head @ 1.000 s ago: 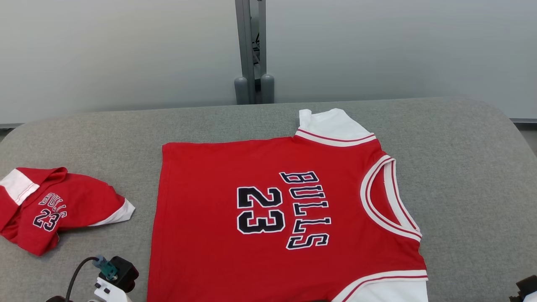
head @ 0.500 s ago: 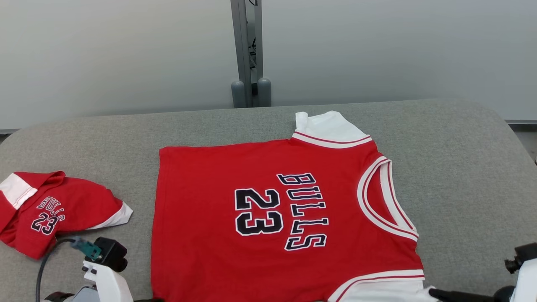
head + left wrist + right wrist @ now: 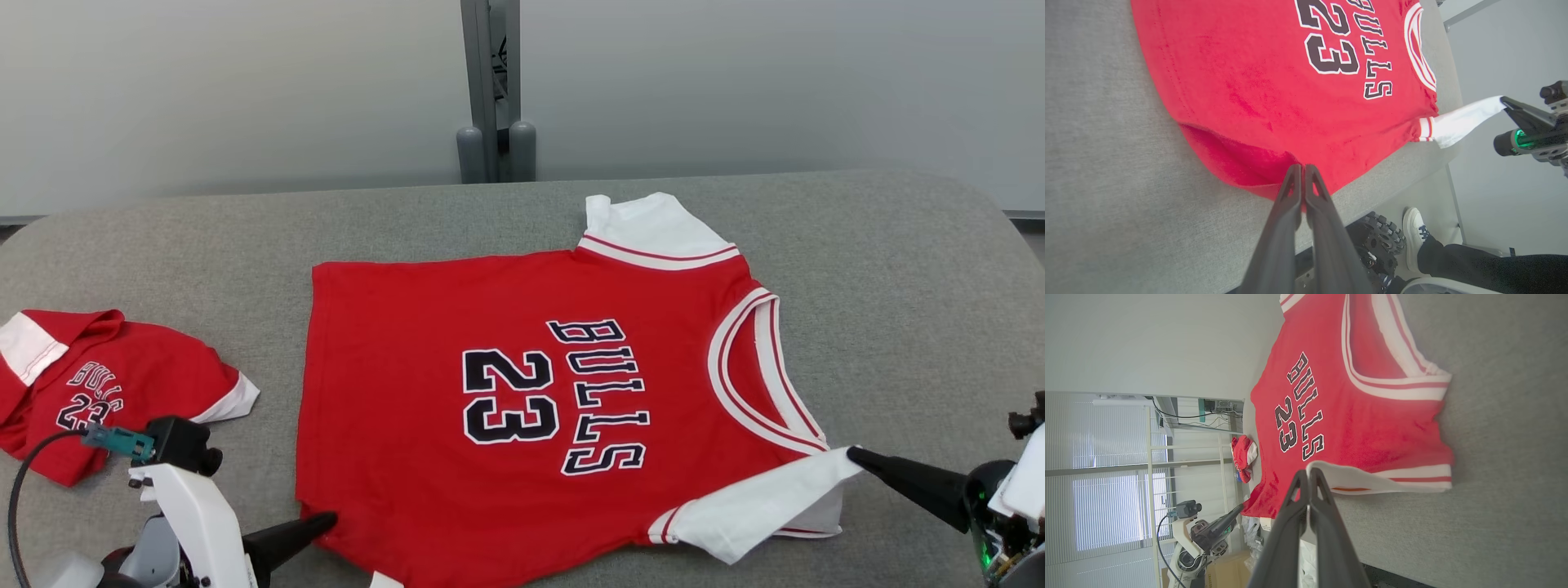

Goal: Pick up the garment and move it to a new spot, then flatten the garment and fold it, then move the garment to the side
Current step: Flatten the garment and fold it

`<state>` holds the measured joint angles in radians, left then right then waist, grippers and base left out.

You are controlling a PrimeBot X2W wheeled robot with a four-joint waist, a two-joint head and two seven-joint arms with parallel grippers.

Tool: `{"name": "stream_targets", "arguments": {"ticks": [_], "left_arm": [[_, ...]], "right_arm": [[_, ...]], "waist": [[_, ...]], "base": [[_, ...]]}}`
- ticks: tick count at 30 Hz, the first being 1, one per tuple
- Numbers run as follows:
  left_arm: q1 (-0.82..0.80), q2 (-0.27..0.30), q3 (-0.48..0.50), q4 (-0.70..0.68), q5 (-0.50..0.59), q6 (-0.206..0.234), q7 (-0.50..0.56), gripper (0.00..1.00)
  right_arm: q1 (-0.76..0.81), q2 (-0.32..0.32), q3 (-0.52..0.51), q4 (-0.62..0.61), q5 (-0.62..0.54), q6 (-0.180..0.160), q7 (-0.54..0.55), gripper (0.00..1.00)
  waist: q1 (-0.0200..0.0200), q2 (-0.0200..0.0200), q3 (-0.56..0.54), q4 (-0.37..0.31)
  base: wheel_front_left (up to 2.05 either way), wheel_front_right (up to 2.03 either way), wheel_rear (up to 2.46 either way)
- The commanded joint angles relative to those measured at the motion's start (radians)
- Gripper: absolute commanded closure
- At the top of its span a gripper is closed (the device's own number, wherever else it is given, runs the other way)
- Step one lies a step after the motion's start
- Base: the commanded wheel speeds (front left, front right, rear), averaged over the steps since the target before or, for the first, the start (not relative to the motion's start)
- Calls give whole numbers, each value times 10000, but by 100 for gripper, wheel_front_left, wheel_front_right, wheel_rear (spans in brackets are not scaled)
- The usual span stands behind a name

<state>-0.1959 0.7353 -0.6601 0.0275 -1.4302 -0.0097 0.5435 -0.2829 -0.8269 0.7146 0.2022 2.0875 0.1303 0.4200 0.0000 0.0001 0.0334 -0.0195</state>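
Note:
The garment (image 3: 522, 392) is a red jersey with white sleeves and black "BULLS 23" lettering, spread flat on the grey table (image 3: 898, 286). My left gripper (image 3: 331, 518) is shut on its near-left hem corner; the left wrist view shows the red hem (image 3: 1249, 171) lifted into a fold at the closed fingertips (image 3: 1302, 167). My right gripper (image 3: 853, 453) is shut on the near white sleeve (image 3: 759, 506), which it holds stretched to the right above the table. In the right wrist view the sleeve's edge (image 3: 1355, 482) sits at the closed fingers (image 3: 1308, 473).
A second, smaller red jersey (image 3: 106, 392) lies crumpled at the table's left end. A grey post (image 3: 490, 90) stands behind the far edge. Beyond the near edge, a person's white shoe (image 3: 1414, 232) rests on the floor beside the robot's base.
Both grippers have risen into the head view from the bottom edge. The near hem corner and the white sleeve have lifted with them. The camera has shifted slightly.

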Motion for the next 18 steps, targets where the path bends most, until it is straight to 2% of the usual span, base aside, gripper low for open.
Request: {"name": "stream_targets", "arguments": {"ticks": [1, 11, 16, 18], "left_arm": [[-220, -56, 124, 71, -77, 55, -87, 100], [-797, -759, 588, 826, -262, 307, -682, 100], [-1136, -1105, 802, 1327, -125, 453, -1149, 100], [-1253, -1199, 780, 1611, 85, 386, -1344, 100]], "right_arm": [[-131, 19, -79, 65, -59, 9, -97, 100], [-988, 539, -573, 702, -650, 11, -295, 100], [-1210, 701, -857, 1132, -949, 11, -480, 100], [-1292, 775, -977, 1243, -1042, 11, -531, 100]], "waist": [[0, -1, 119, 41], [0, -1, 733, 211], [0, -1, 930, 334], [0, -1, 1008, 396]], "base": [[0, 0, 0], [0, 0, 0], [0, 0, 0], [0, 0, 0]]}}
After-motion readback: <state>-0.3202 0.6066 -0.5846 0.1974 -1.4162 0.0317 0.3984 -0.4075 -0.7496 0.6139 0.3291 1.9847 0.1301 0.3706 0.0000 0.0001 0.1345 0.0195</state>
